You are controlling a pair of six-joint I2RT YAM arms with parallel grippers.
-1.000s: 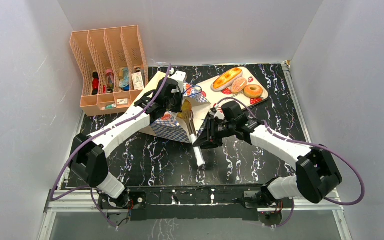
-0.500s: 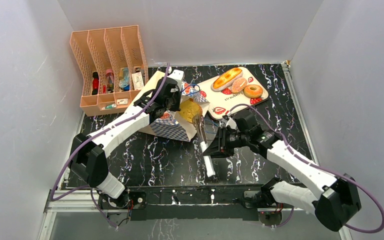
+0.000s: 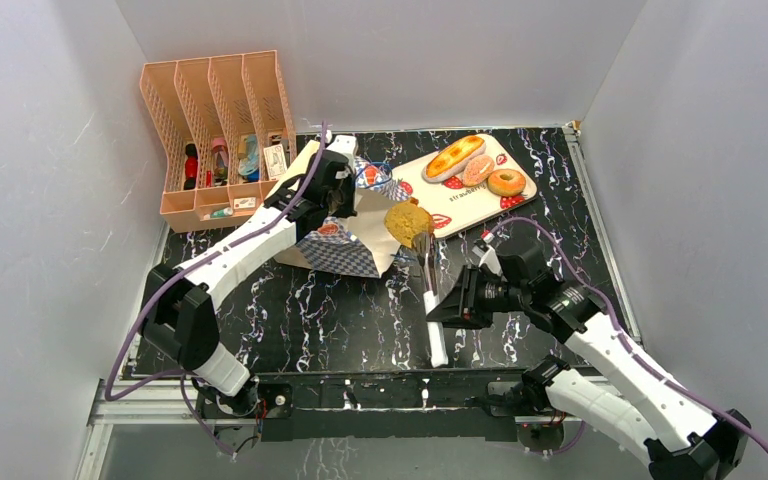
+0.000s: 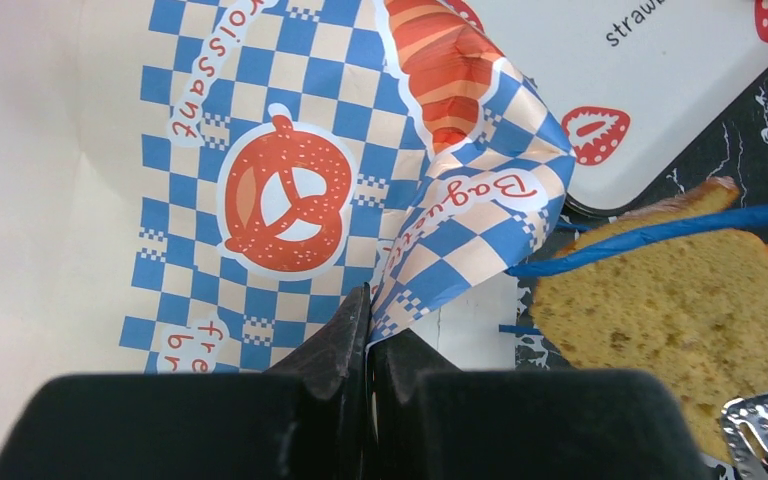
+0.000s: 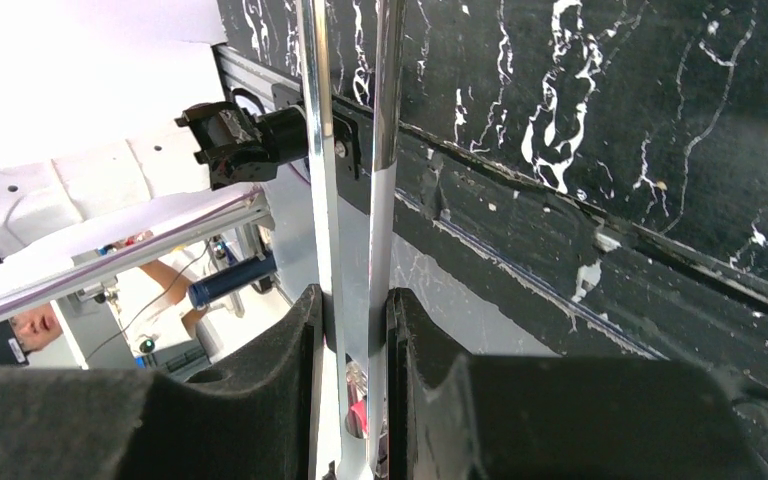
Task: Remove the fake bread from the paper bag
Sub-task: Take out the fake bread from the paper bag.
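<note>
Left gripper, jaws pressed together, pinching a fold of the paper bag at its blue-and-white checkered band. Bag lying tilted on the black marbled table, mouth toward the right, just in front of the peach file rack. Right gripper clamped around the handle end of metal tongs, both steel arms squeezed between the black fingers. At the far tips of the tongs, a brown toast-like slice, held just outside the bag's mouth, between the bag and the white strawberry tray. Seen from the left wrist, crumb-textured face of the slice beside the bag's rim, with a thin blue cord handle crossing in front of it. On the tray, well apart from the bag: long orange-glazed loaf, oval roll beside it, ring-shaped donut nearest the right edge. Whether the slice touches the tray's near corner, impossible to tell.
</note>
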